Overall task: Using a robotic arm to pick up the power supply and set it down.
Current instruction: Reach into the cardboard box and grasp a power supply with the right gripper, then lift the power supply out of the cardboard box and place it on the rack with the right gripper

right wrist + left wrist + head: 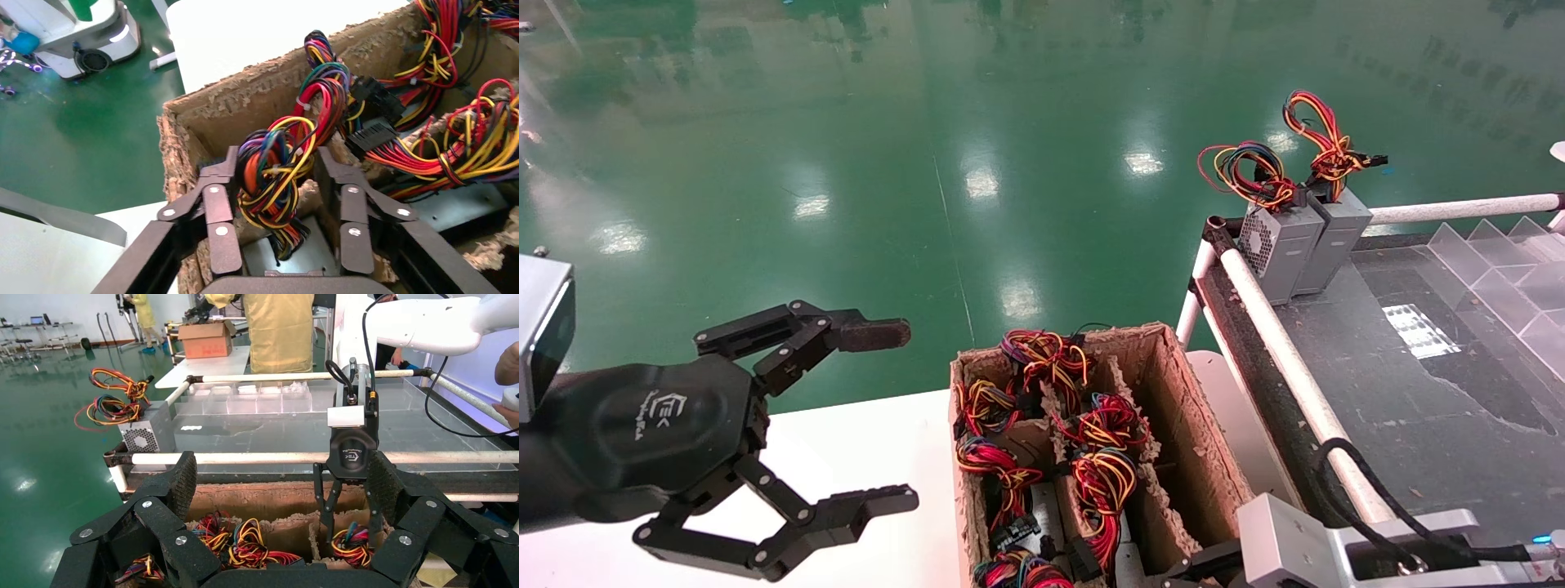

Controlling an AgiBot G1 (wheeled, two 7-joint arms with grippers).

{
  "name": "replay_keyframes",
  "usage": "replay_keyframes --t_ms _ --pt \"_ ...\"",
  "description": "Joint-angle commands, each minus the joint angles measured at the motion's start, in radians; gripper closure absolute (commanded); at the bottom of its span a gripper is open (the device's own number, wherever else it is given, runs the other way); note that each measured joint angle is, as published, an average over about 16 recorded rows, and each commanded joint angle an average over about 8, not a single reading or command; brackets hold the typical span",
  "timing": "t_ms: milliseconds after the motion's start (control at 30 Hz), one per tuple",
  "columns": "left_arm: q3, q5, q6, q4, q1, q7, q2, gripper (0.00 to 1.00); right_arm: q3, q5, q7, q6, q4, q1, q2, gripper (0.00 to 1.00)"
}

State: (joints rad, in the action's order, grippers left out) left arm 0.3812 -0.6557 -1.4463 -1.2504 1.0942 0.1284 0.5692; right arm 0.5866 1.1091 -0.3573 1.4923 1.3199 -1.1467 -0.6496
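Currently, right gripper [275, 202] sits in the cardboard box [245, 101], fingers spread either side of the power supply [300, 254] wire bundle. Close on the bundle before lifting. Left gripper [878, 416] idles open.

Head camera looks down from above; both wrist cameras, closer, share the cardboard box [1173, 408], apparently.

Grey, perforated power supply [294, 254] with red-yellow-orange-black wires [278, 177]; brown box [1173, 408]; black tool [275, 184]; green floor [928, 122].

Black linkage pincer [910, 416] (white TEK logo), silver-grey wrist.
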Motion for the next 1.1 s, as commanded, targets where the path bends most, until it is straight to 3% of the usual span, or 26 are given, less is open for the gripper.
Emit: replay_keyframes --t_ms 33,533,1100 --pt "0.000 0.000 0.000 0.000 0.000 0.000 0.000 0.00 0.000 0.005 0.001 -0.006 0.003 0.002 0.003 1.00" --pt "0.000 0.000 0.000 0.000 0.000 0.000 0.000 0.00 -0.007 0.004 0.017 -0.038 0.006 0.020 0.008 1.00" --pt "0.000 0.000 0.000 0.000 0.000 0.000 0.000 0.00 -0.072 -0.125 0.063 -0.026 0.015 0.030 0.048 1.00"
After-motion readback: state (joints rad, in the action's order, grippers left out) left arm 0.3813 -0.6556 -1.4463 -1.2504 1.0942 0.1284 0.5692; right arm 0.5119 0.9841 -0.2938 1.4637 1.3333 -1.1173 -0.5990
